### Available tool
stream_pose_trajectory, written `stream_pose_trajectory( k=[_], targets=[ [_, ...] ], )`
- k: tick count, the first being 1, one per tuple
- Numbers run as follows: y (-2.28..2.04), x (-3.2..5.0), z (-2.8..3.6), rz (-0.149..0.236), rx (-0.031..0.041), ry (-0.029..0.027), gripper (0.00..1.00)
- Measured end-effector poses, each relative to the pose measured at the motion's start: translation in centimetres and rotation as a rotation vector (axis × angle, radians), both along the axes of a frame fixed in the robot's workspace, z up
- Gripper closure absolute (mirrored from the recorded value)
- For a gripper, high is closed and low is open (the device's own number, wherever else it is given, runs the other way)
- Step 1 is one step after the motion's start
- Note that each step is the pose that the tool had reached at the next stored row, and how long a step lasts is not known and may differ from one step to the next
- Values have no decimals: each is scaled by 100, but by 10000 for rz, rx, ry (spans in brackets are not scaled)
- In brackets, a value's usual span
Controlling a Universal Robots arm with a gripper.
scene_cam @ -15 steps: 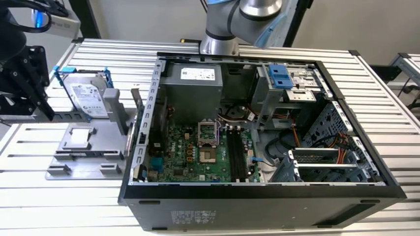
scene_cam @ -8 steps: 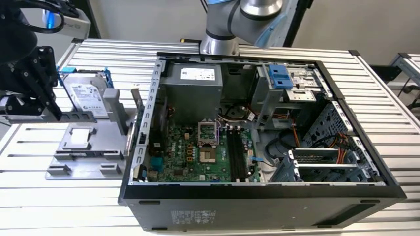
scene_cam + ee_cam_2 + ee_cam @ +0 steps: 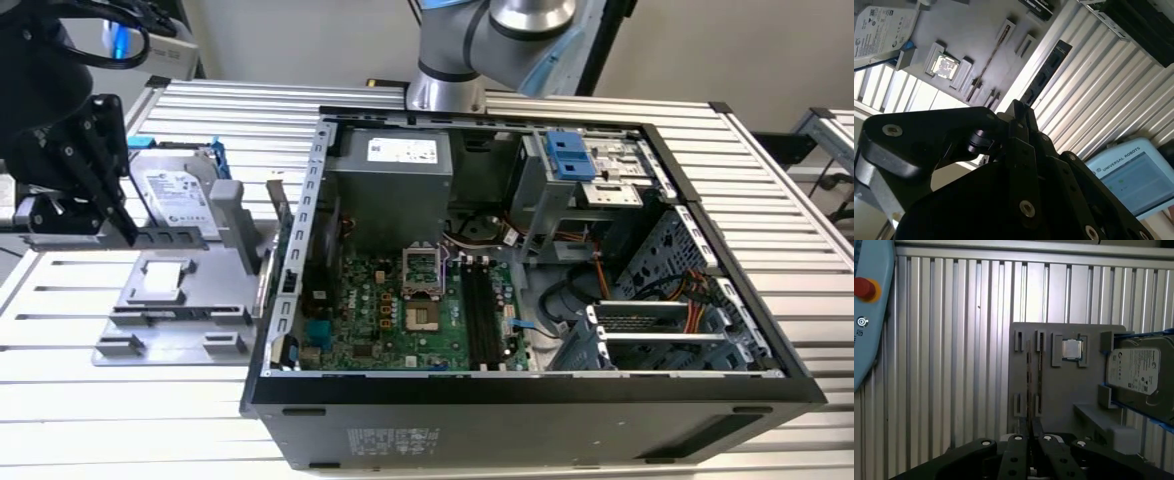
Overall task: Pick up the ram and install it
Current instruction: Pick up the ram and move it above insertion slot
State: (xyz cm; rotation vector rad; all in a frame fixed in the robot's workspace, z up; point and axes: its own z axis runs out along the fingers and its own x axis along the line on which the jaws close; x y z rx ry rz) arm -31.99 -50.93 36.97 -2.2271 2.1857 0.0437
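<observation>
The ram (image 3: 1046, 75) is up off the tray and not yet in the computer, so by my reckoning the pick-up is done and the fitting is all left to do.

In the second wrist view it shows flat-on, a dark stick with small chips. It pokes out from the tips of the gripper (image 3: 1019, 107) and hangs in front of the ribbed table (image 3: 1114, 90), just beside the edge of the grey tray (image 3: 969, 30). The fingers (image 3: 1021, 125) are drawn right together on its near end, with no gap that I can make out. I take it as clamped rather than merely touched.

In the first wrist view the same stick is edge-on. It is a thin line running out from between the fingertips (image 3: 1020, 450) and across the tray, between the small slotted brackets (image 3: 1040, 340). Further along the tray sit a square processor chip (image 3: 1071, 349) and a hard drive (image 3: 1136, 372).

In the exterior view the gripper hangs over the tray at the exterior view's left, well apart from the open computer case (image 3: 534, 400). The long black memory slots (image 3: 483, 300) on the green board (image 3: 387, 310) inside look bare.
</observation>
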Motion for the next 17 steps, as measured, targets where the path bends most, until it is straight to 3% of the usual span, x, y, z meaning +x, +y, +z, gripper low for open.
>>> stream_pose_trajectory(
  k=[5,13,17],
  targets=[
    [0,1,89,1,-13,0,100],
    [0,23,99,2,-13,-1,100],
    [0,124,100,2,-14,6,100]
  ],
)
